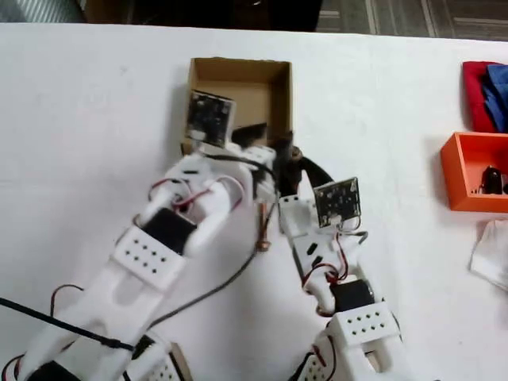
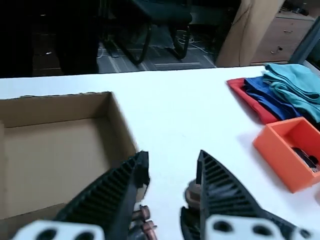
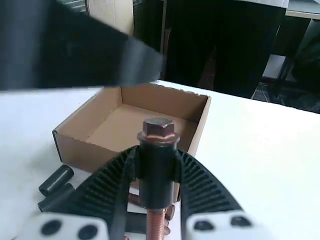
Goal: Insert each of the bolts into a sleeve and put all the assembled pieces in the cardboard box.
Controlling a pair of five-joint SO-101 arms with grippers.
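Although the right pincer is clenched on a black sleeve with a copper bolt seated through it, head up and thread showing below, the piece is not yet in the cardboard box. In the high view the box lies toward twelve o'clock of both arms. The left pincer is released, jaws spread, just beside the box's near wall. Loose sleeves lie on the tabletop outside the box; loose bolts rest beneath the left pincer.

Risks, as judged:
- The two pincers stand close together at the box's six o'clock edge, so carrying the piece across may knock one against the other.
- The grip appears to bear on the sleeve alone, so tilting could let the bolt slide out.
- A release short of the wall would leave the piece on the tabletop.
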